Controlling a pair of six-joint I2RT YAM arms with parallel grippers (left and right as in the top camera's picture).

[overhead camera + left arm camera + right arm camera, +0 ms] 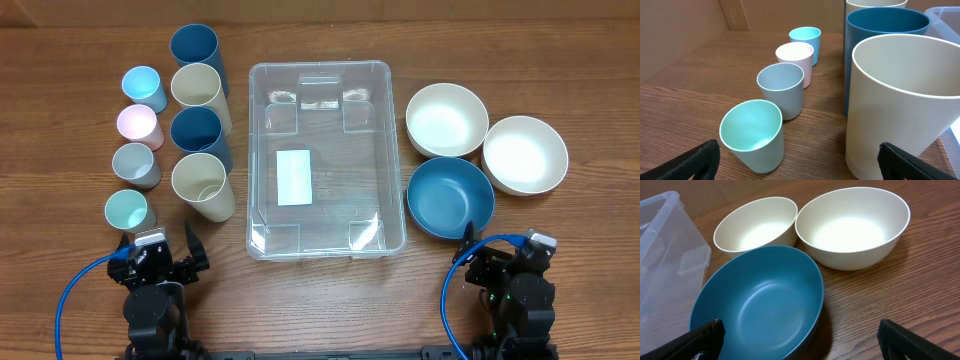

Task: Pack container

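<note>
The container (325, 160) sits midway on the tabletop (580, 60); the left pincer (158, 248) and right pincer (505, 252) gape wide at its near edge.

Wood table (60, 90): clear container (320, 66) centre; eight cups (200, 135) left; blue bowl (450, 197), two cream bowls (447, 120) right.

Flanking the large clear plastic rectangular container's (262, 150) near end, a black jointed left arm (155, 305) and right arm (520, 300) each trail a looping blue cable (72, 285).
</note>
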